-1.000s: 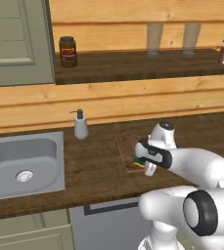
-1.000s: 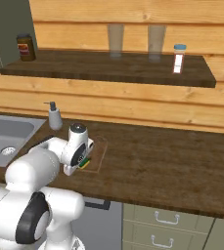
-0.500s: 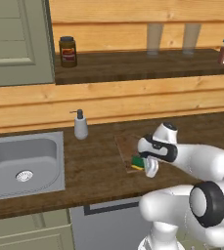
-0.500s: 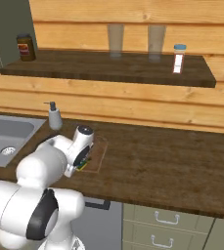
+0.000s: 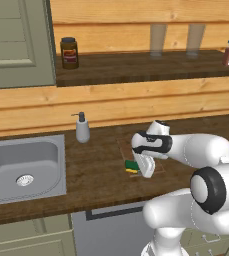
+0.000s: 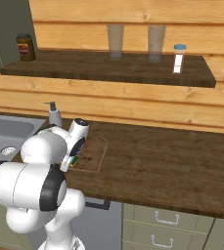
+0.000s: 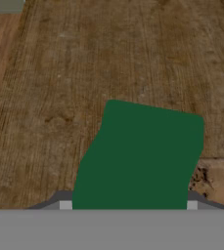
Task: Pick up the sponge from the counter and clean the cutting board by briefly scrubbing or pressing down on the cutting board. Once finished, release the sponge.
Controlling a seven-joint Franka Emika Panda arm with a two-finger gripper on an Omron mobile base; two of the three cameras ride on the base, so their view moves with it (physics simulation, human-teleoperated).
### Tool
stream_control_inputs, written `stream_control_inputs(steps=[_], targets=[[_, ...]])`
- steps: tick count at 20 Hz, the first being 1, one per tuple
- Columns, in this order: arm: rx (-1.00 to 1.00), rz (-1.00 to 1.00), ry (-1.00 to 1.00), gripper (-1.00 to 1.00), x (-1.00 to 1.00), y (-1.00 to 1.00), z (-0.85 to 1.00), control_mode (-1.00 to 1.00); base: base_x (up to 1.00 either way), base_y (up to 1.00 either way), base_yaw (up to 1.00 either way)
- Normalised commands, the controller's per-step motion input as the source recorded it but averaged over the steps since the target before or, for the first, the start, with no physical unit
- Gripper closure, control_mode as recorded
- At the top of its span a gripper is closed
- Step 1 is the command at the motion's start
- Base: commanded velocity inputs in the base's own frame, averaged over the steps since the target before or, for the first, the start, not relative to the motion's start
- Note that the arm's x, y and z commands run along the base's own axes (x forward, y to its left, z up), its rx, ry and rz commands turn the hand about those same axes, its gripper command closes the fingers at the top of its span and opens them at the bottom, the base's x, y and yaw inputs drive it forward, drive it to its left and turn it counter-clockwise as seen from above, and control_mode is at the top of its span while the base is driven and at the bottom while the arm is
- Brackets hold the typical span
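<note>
You see the gripper (image 5: 140,166) pinching the sponge (image 5: 131,166) (green top) low over the cutting board (image 6: 93,155)

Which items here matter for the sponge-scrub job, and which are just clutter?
Job: sponge, cutting board, counter, claw.

Clutter: soap dispenser, sink, dark jar, two glasses, small bottle on the shelf.

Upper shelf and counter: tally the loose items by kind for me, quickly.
Glasses: 2
Dark jar: 1
Blue-capped bottle: 1
Soap dispenser: 1
Sponge: 1
Cutting board: 1
Total: 7
</note>
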Motion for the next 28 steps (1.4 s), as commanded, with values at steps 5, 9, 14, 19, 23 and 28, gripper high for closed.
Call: stream_control_inputs(steps=[5, 9, 14, 19, 23, 28], targets=[[0.00, 0.01, 0.00, 1.00, 0.07, 0.02, 0.00, -1.00, 0.00, 0.00, 0.00], [0.00, 0.00, 0.00, 1.00, 0.42, -0.18, 0.00, -1.00, 0.00, 0.00, 0.00], [0.00, 0.00, 0.00, 1.00, 0.75, -0.11, 0.00, -1.00, 0.00, 0.00, 0.00], [0.00, 0.00, 0.00, 1.00, 0.90, 0.00, 0.00, -1.00, 0.00, 0.00, 0.00], [0.00, 0.00, 0.00, 1.00, 0.89, 0.00, 0.00, -1.00, 0.00, 0.00, 0.00], [0.00, 0.00, 0.00, 1.00, 0.88, 0.00, 0.00, -1.00, 0.00, 0.00, 0.00]])
